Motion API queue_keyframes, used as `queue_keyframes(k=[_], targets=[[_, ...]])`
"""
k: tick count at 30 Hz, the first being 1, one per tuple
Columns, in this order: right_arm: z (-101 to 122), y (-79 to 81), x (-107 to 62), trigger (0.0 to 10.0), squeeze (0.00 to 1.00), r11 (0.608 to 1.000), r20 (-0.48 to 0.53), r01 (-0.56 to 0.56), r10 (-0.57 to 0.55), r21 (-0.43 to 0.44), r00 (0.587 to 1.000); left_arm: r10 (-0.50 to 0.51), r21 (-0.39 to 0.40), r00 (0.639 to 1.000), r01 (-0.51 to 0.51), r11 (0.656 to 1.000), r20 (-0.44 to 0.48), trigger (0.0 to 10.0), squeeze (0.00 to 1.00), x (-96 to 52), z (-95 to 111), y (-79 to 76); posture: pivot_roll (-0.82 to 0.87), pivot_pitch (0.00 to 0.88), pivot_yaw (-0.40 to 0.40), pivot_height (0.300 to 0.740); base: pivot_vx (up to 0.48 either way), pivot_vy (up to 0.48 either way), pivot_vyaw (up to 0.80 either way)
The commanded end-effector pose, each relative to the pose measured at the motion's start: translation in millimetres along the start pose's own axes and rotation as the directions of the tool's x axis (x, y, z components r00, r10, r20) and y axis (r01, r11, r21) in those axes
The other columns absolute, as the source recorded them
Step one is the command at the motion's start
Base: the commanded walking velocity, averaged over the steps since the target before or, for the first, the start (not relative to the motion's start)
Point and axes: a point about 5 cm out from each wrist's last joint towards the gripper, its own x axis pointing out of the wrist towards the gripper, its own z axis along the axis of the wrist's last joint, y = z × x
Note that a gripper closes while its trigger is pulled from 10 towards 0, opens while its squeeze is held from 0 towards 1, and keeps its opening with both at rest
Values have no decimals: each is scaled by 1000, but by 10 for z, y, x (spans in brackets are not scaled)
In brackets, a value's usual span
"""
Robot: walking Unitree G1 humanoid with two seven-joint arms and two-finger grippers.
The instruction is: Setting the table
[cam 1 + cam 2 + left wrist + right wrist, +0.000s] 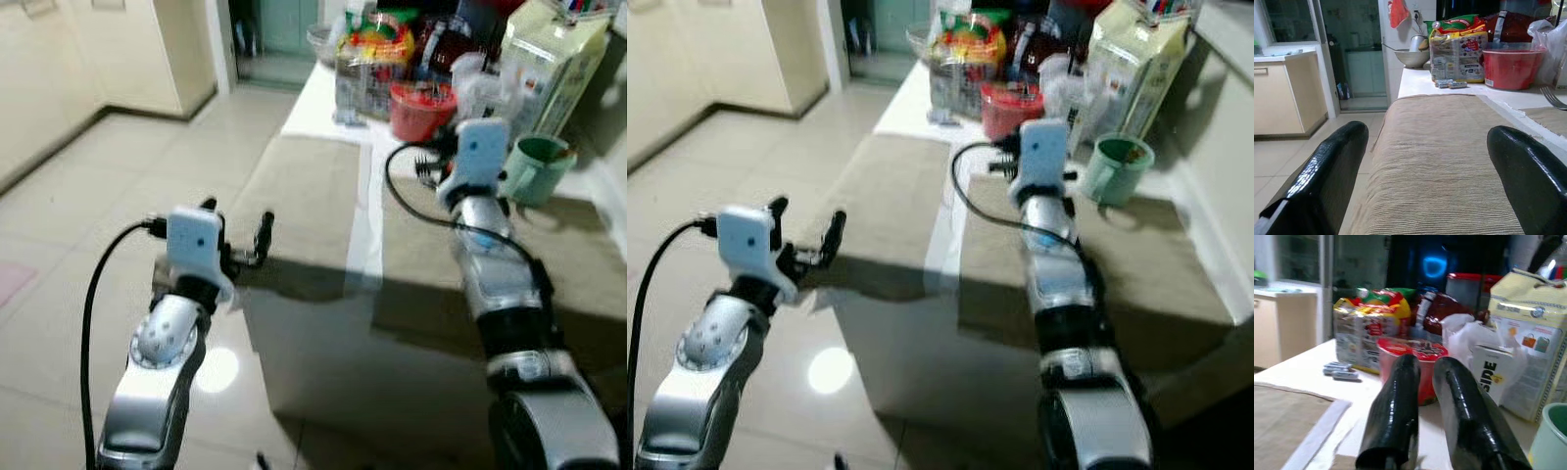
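Lying flat on table (313,352), beige placemat (1442,161) runs long axis away from robot toward clutter. Left gripper (238,235) at its near edge, fingers (1327,171) wide apart. Right gripper (1425,421) over second placemat (578,264), fingers nearly together, empty. Fork (1553,97) lies before red bowl (1413,367); contents unclear. Green cup (1117,168) nearby.

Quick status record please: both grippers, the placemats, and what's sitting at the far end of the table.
left gripper: open, at the near edge of the left placemat
right gripper: fingers close together, holding nothing, over the table, pointing at the red bowl
right placemat: bare
green mug: beside the right gripper
fork: near the red bowl
far end: snack bags, metal bowl
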Motion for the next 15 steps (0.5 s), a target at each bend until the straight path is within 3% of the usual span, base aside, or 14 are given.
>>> queue_keyframes(k=[1, 15], targets=[[-44, -37, 38, 10000, 1000, 999, -25, 31, -31, -9, 999, -7, 0, 1000, 7, 1000, -3, 10000, 0, 14, 15, 7, -34, 0, 21, 740, 0, 0, 0], [-31, -14, 224, 10000, 1000, 998, -51, 62, -63, -20, 997, -19, 4, 1000, 19, 1000, -8, 10000, 0, -2, 6, 12, -31, 0, 30, 740, 0, 0, 0]])
